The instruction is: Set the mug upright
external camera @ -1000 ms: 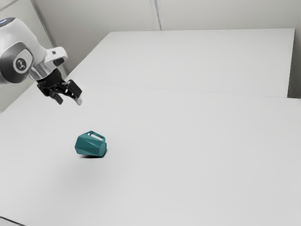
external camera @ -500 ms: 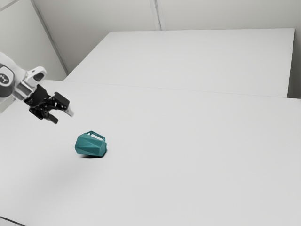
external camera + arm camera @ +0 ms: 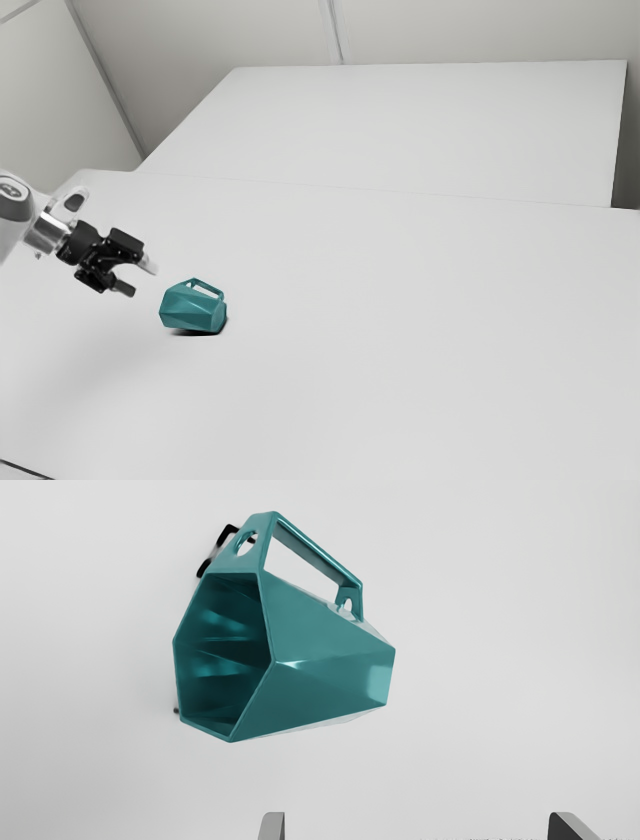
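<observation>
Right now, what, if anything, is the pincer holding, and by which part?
Nothing is held: the open pincer is clear of the teal mug.

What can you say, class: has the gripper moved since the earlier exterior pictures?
Yes: in the exterior view the gripper has come down, nearer the teal mug, which has stayed put.

Your exterior view cuts off the arm and a dark line at its left; the wrist view crops the fingers. The mug partly hides something black, perhaps too little for you to identify.
</observation>
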`<state>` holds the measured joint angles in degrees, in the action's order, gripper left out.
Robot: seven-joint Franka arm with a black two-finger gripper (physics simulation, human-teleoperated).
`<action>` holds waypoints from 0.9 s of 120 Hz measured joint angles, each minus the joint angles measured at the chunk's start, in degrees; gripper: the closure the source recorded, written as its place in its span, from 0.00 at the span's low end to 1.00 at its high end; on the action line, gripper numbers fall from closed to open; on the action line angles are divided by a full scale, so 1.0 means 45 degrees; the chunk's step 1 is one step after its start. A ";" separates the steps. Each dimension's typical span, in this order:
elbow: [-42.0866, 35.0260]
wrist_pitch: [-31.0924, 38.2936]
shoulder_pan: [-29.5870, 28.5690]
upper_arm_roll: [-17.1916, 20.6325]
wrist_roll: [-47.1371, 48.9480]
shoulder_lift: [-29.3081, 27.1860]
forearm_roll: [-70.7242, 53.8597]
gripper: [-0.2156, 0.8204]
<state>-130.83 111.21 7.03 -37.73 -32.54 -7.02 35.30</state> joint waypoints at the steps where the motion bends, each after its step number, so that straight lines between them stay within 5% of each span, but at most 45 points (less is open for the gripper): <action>1: 0.0018 -0.0044 -0.0008 -0.0035 -0.0075 0.0056 0.0059 0.24; 37: 0.1075 -0.1554 -0.0543 -0.0536 -0.2634 0.2026 0.1797 0.24; 108: 0.2838 -0.3559 -0.1585 -0.0007 -0.6125 0.5371 0.4078 0.25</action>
<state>-118.06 95.20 -0.10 -37.76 -60.10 17.15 53.65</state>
